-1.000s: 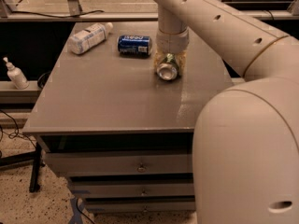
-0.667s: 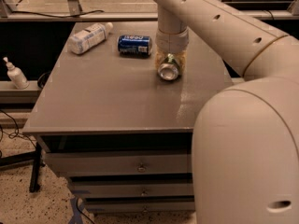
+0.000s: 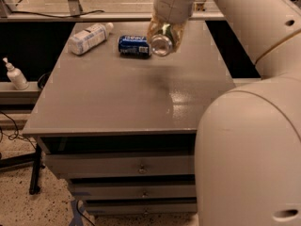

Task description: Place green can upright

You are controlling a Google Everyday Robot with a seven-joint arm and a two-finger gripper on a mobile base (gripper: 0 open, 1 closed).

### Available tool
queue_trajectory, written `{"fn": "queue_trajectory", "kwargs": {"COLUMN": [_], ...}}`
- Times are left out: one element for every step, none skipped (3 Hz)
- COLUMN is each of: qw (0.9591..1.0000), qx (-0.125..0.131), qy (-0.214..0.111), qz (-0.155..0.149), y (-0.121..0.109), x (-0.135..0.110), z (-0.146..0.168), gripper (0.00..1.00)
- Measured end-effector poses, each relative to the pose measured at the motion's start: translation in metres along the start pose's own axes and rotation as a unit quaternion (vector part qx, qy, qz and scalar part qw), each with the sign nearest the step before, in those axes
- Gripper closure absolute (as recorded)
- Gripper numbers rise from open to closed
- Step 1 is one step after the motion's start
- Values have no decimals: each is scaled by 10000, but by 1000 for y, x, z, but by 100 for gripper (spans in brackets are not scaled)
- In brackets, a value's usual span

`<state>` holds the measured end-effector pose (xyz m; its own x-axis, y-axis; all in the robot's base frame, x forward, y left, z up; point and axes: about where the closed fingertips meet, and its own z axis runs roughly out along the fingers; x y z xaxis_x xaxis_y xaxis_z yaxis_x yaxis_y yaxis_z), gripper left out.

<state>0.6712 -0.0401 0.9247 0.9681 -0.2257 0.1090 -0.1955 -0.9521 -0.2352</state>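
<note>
The green can (image 3: pixel 162 43) is held off the grey table (image 3: pixel 127 102), lying on its side with its silver end facing the camera. My gripper (image 3: pixel 164 32) comes down from above and is shut on the green can, with its pale fingers (image 3: pixel 153 28) around the can's body. The can hangs just right of the dark-blue can (image 3: pixel 134 45), close to it. Most of the green body is hidden by the gripper.
The dark-blue can lies on its side at the table's back middle. A white-labelled plastic bottle (image 3: pixel 89 37) lies on its side at the back left. A pump bottle (image 3: pixel 14 74) stands on a ledge to the left. My arm's large shell (image 3: pixel 249 140) fills the right.
The gripper has lifted the green can off the table surface, up and slightly left, so that it now hangs next to the blue can. The blue can and bottle have not moved.
</note>
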Motion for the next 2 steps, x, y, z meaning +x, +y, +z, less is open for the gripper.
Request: {"fn": "queue_trajectory", "kwargs": {"qw": [9993, 9970], "qx": [336, 646], "qy": [166, 335], "qz": [-27, -264], "y": [-16, -22], "x": [9, 9], "z": [-12, -19], "gripper": [100, 100]}}
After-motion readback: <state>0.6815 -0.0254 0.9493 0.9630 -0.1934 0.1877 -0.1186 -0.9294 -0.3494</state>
